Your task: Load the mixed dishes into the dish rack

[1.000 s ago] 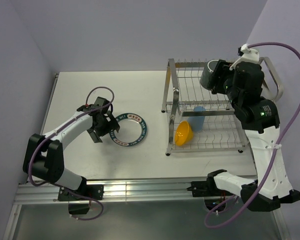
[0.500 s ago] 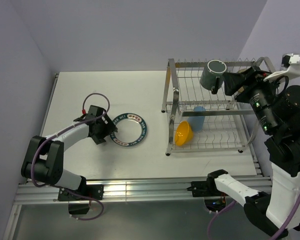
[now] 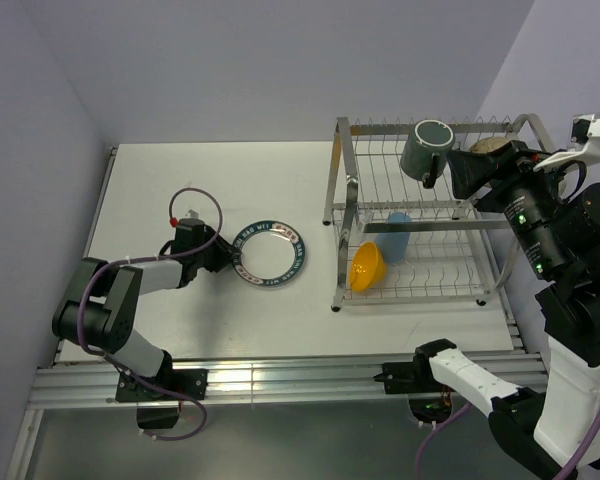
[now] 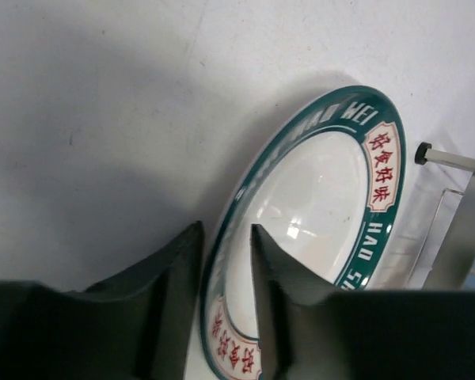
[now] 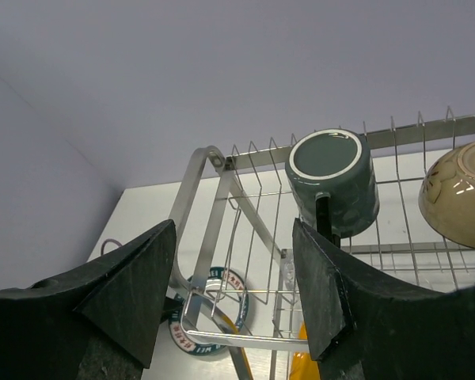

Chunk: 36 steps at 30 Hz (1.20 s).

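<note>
Plate point(image 4: 317, 198) rim lettering "WEI", "HAN" — left gripper point(image 4: 226, 229) closing on it, right gripper point(image 5: 233, 229) spread wide.

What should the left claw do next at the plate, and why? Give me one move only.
Probably squeeze the left claw firmly shut on the white plate. Its fingers straddle the teal lettered rim, one on each side, but a firm pinch isn't evident, and lifting needs one.
</note>
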Each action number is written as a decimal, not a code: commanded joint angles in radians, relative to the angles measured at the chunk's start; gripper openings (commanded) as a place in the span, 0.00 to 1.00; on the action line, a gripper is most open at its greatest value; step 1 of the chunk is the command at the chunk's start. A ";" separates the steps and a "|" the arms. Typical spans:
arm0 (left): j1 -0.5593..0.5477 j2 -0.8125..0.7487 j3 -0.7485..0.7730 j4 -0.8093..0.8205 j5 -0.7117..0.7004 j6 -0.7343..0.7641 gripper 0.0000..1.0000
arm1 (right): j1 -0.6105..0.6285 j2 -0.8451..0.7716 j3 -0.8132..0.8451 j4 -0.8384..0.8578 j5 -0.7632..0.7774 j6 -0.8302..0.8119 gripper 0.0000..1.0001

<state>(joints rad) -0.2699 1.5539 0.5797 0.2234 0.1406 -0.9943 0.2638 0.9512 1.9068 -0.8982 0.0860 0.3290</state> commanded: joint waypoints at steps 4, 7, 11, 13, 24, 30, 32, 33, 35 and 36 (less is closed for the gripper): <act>0.005 0.072 -0.083 -0.004 -0.001 0.023 0.13 | -0.005 -0.003 0.015 0.016 -0.040 0.015 0.66; 0.008 0.057 -0.078 -0.019 -0.009 0.045 0.00 | -0.005 0.015 0.040 -0.004 -0.048 0.007 0.65; 0.014 -0.030 -0.058 -0.097 -0.021 0.082 0.00 | -0.005 0.031 0.058 -0.010 -0.080 0.018 0.64; 0.015 -0.096 -0.043 -0.156 -0.039 0.085 0.00 | -0.005 0.050 0.083 -0.011 -0.124 0.022 0.64; 0.063 -0.548 0.270 -0.692 -0.107 0.092 0.00 | 0.041 0.216 0.294 -0.033 -0.347 0.114 0.61; 0.083 -0.627 0.490 -0.821 -0.121 0.088 0.00 | 0.362 0.385 0.498 -0.093 -0.189 0.108 0.60; 0.098 -0.649 0.586 -0.851 -0.107 0.089 0.00 | 0.415 0.414 0.476 -0.061 -0.239 0.162 0.60; 0.103 -0.653 0.618 -0.857 -0.098 0.089 0.00 | 0.426 0.413 0.448 -0.029 -0.268 0.177 0.60; 0.112 -0.672 0.711 -0.863 -0.073 0.085 0.00 | 0.446 0.390 0.350 0.074 -0.324 0.229 0.60; 0.115 -0.678 0.736 -0.854 -0.061 0.082 0.00 | 0.446 0.383 0.327 0.106 -0.345 0.243 0.61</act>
<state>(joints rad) -0.1677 0.9253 1.1782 -0.6571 0.0338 -0.9058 0.6865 1.3396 2.3020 -0.9028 -0.1864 0.4988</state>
